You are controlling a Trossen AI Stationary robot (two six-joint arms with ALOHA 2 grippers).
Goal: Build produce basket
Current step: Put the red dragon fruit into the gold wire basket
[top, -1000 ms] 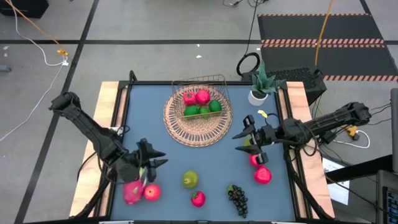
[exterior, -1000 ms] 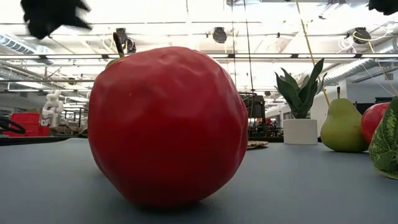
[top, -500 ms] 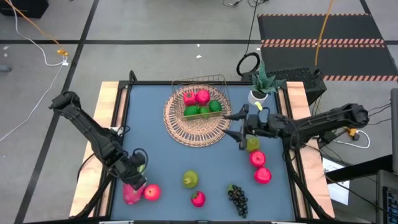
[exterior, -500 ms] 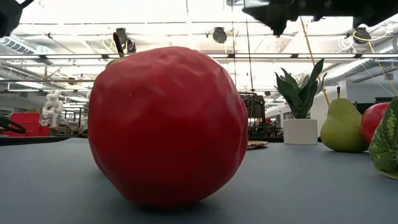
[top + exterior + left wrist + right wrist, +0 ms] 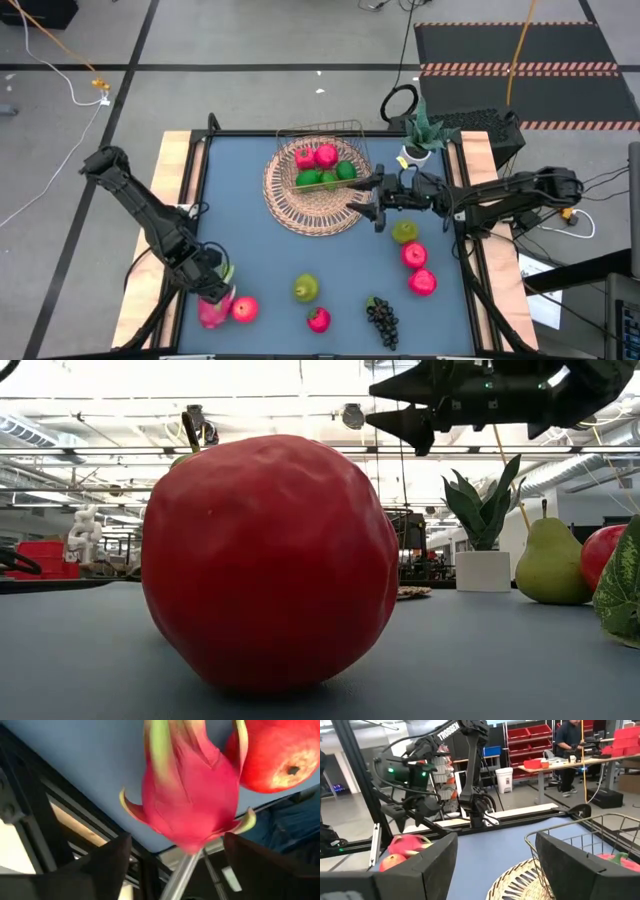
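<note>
Two moves are noted: open, empty right gripper [image 5: 368, 201] has been swung from bench fruit to the wire-grid basket [image 5: 322, 160], left gripper [image 5: 222, 290] lowered, fingers spread around pink dragon fruit [image 5: 212, 309], still ungrasped.

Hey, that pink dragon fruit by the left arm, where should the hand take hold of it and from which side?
Probably across the dragon fruit's plump middle, coming straight down from above. It lies on its side on the table, with an apple beside it on one flank and soft green leaf tips that would slip. The left hand already hovers over it, open.
</note>
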